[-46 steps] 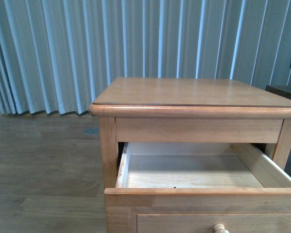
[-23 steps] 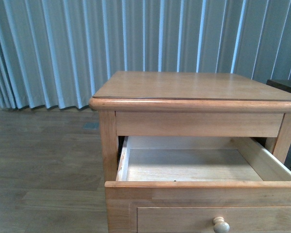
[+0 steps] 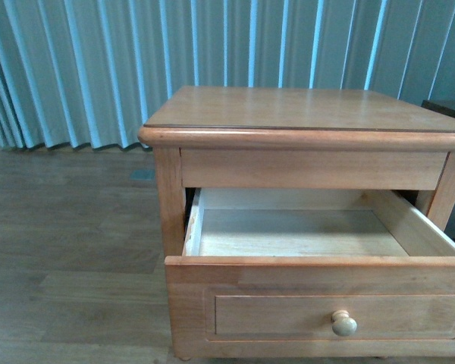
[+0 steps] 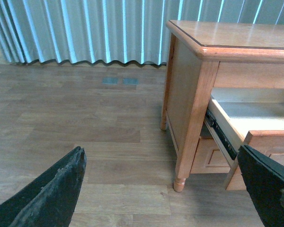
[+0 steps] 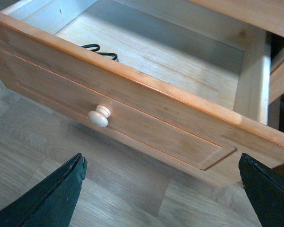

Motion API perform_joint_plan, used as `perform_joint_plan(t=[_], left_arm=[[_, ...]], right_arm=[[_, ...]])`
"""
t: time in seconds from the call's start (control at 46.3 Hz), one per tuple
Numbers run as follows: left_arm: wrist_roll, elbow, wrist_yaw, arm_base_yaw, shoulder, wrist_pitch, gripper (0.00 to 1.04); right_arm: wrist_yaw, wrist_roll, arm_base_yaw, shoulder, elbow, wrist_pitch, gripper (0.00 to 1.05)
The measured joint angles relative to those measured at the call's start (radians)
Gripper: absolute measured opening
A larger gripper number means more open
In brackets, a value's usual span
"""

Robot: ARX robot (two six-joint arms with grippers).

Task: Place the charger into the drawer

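Cable [image 5: 100,51] in drawer [image 5: 132,106] — right wrist view only

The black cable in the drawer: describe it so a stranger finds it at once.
Start at the light-wood bedside cabinet and its pulled-out upper drawer with the round pale knob. Just behind the drawer front, above that knob, a thin black cable loop lies on the pale floor, the only dark thing inside.

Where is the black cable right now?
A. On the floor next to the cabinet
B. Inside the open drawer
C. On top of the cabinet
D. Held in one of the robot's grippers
B. In the right wrist view a loop of the black cable shows just behind the front panel, inside the open drawer. Both the left gripper and the right gripper are open and hold nothing.
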Motion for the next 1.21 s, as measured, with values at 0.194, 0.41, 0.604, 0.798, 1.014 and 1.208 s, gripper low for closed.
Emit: perform_joint_plan(t=[0.194, 0.41, 0.604, 0.798, 1.014, 1.208], left_arm=[[0.0, 0.0, 0.0, 0.0, 0.0, 0.0, 0.99], [0.0, 0.0, 0.0, 0.0, 0.0, 0.0, 0.99], [0.0, 0.0, 0.0, 0.0, 0.0, 0.0, 0.99], [0.0, 0.0, 0.0, 0.0, 0.0, 0.0, 0.99], [0.0, 0.0, 0.0, 0.0, 0.0, 0.0, 0.99], [0.0, 0.0, 0.0, 0.0, 0.0, 0.0, 0.99]], right_arm=[[0.052, 0.014, 0.084, 0.153, 0.056, 0.045, 0.96], [0.092, 0.033, 0.143, 0.299, 0.12, 0.096, 0.96], [0.11, 0.05, 0.176, 0.426, 0.189, 0.137, 0.96], [0.133, 0.067, 0.19, 0.534, 0.261, 0.168, 0.96], [0.184, 0.092, 0.211, 0.663, 0.403, 0.188, 0.96], [0.229, 0.124, 0.245, 0.782, 0.555, 0.194, 0.96]])
